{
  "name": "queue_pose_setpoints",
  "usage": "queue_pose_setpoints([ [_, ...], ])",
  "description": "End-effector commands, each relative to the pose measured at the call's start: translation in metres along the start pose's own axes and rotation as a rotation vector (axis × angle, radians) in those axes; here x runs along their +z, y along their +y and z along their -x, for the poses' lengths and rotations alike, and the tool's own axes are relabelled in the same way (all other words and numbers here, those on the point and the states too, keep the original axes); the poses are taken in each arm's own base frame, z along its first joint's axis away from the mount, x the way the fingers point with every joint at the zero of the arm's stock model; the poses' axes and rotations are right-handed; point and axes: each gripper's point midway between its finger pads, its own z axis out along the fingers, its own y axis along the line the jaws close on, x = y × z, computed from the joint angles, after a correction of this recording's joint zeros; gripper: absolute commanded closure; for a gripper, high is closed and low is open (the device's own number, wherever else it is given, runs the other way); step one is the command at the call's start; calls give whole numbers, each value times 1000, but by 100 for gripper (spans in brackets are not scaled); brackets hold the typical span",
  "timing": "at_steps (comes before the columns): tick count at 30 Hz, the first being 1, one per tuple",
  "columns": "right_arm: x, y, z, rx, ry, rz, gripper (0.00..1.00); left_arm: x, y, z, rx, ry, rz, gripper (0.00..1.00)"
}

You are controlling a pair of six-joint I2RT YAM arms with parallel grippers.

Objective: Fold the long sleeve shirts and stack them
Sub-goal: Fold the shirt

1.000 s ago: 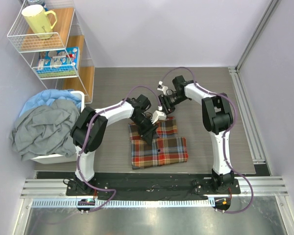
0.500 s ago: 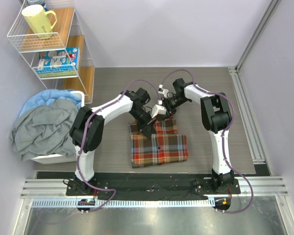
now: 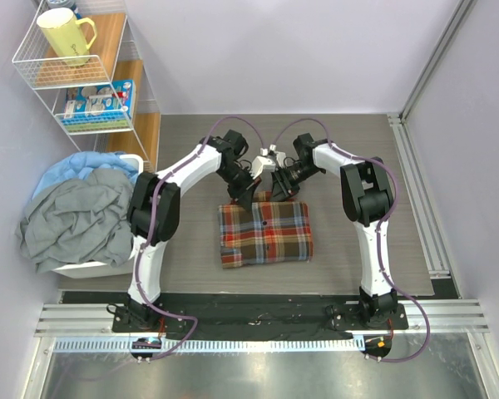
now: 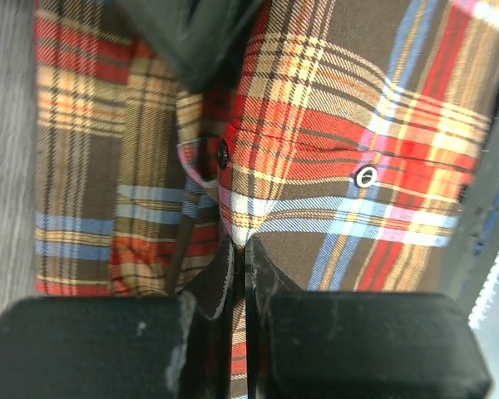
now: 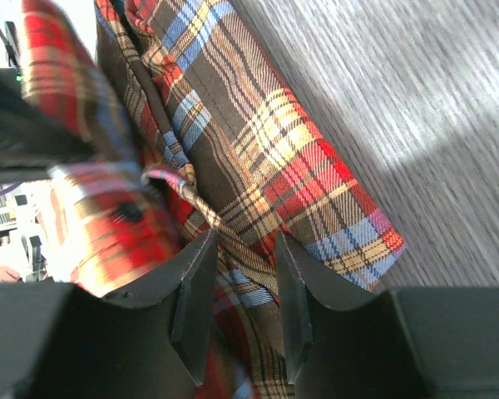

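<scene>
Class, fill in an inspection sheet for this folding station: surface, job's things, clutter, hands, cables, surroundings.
surface: grey wood-grain table; no marks seen.
job's things: one plaid shirt, folded to a rough rectangle near the table's middle; no stack seen.
clutter: grey and blue garments heaped in a white bin at the left.
hands: left hand shut on the shirt's cloth; right hand part open around a bunched fold at the shirt's far edge.
cables: purple cables loop above both arms, off the shirt.
surroundings: wire shelf holding a yellow mug; pale walls.
</scene>
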Motion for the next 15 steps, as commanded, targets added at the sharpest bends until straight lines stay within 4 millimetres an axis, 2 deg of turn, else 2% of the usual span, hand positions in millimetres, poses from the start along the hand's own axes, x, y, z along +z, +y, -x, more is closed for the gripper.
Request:
queue_pose_setpoints([
  [1,-12,8,11,-46,-15,-13,60,-2,23,5,49,-10,84,100],
  [2,-13,11,12,-52,-17,-14,60,2,32,4,43,-7,110,100],
  [4,-14,12,12,-50,-18,-12,60,8,34,2,37,6,111,100],
  [6,-14,14,7,-40,-7,-11,60,16,37,-9,27,38,106,100],
  [8,-13,15,1,-29,1,-8,60,23,29,-15,49,63,90,100],
  [11,-10,20,-19,-6,29,4,60,35,8,-31,88,107,52,100],
  [12,-7,21,-32,21,50,15,60,43,0,-40,90,119,32,100],
  [14,-9,30,-39,31,51,26,60,44,-12,-44,102,121,20,100],
  [15,-9,36,-49,55,62,44,60,47,-18,-45,121,124,10,100],
])
